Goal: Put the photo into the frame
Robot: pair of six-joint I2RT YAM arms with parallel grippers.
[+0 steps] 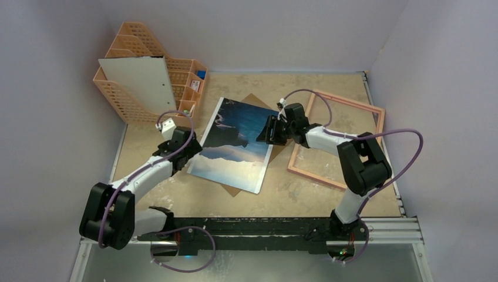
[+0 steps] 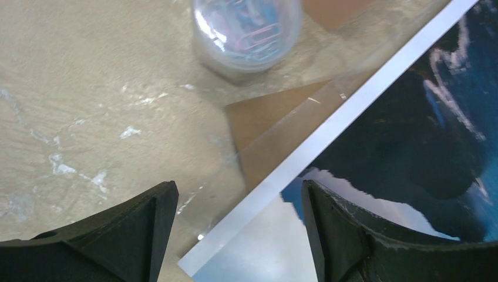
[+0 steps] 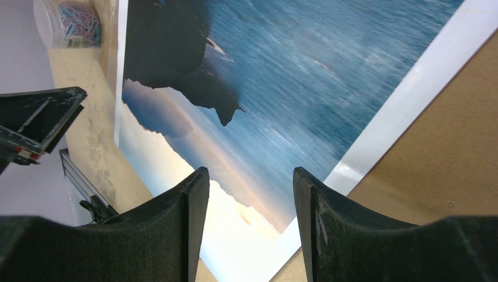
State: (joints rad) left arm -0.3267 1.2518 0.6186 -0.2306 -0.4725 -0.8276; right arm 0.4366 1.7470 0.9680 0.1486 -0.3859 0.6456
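The photo, blue sea and dark mountains with a white border, lies face up at mid-table on a brown backing board. The pink frame lies flat to its right, nothing inside it. My left gripper stands open at the photo's left edge; in the left wrist view its fingers straddle the white border of the photo, with a clear sheet showing beneath. My right gripper is open over the photo's right edge. In the right wrist view its fingers frame a corner of the photo.
An orange mesh file rack with a pale board leaning on it stands at the back left. A clear jar of paper clips sits beside the photo's left edge. Walls close in on three sides.
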